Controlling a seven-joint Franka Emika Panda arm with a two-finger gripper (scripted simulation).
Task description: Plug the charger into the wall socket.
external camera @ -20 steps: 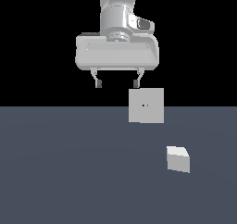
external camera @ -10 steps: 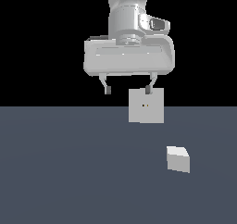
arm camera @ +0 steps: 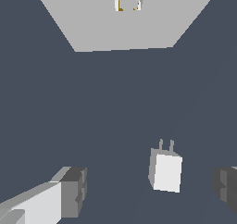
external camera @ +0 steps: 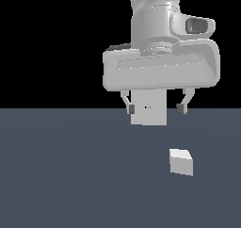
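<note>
The charger (external camera: 181,162) is a small off-white block lying on the dark grey floor, toward the exterior view's right. In the wrist view the charger (arm camera: 165,171) shows two thin prongs pointing toward the wall socket (arm camera: 125,19). The wall socket (external camera: 148,113) is a flat upright light grey plate with two tiny holes, partly hidden behind my hand. My gripper (external camera: 155,108) is open and empty, hovering well above the floor, in front of the socket and above-left of the charger. In the wrist view the charger lies between my fingers (arm camera: 71,191), nearer one of them.
The dark grey floor (external camera: 61,175) spreads across the lower half of the exterior view, under a black background. Nothing else stands on it.
My hand has moved toward the camera and to the exterior view's right, looming larger and now covering the top of the socket. The charger and socket have not moved.
</note>
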